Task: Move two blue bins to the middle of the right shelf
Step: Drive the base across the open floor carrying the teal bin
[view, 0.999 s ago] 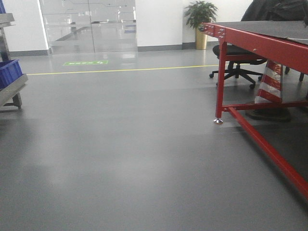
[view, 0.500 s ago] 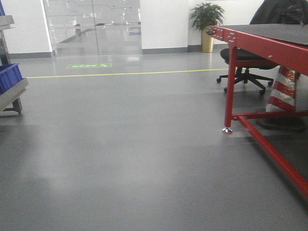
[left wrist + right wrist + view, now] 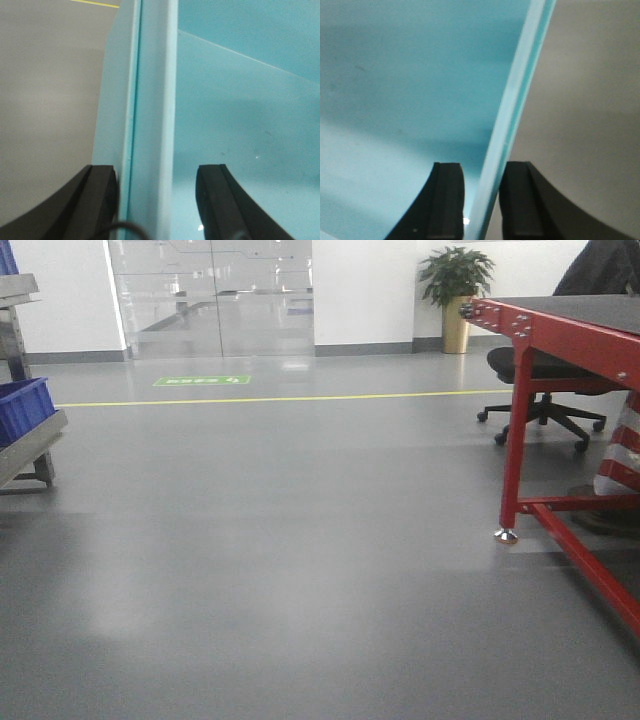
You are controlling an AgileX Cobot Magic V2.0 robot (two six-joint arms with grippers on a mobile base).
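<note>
Transport step is judged in hand. The pale blue plastic bin (image 3: 250, 125) is carried above the floor: right gripper (image 3: 482, 200) is pinched on its rim, while left gripper (image 3: 157, 200) straddles its wall, inner contact unclear. The right shelf, not in view, must be approached next.

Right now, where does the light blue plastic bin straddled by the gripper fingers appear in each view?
Exterior front-facing: not in it; the darker blue bin on the left-edge shelf is another one.
Left wrist: the light blue plastic bin fills the right half, rim running between the left gripper fingers.
Right wrist: the same bin fills the left side, wall slanting between the right gripper fingers.
Shared landmark: the grey floor, in all three.
</note>
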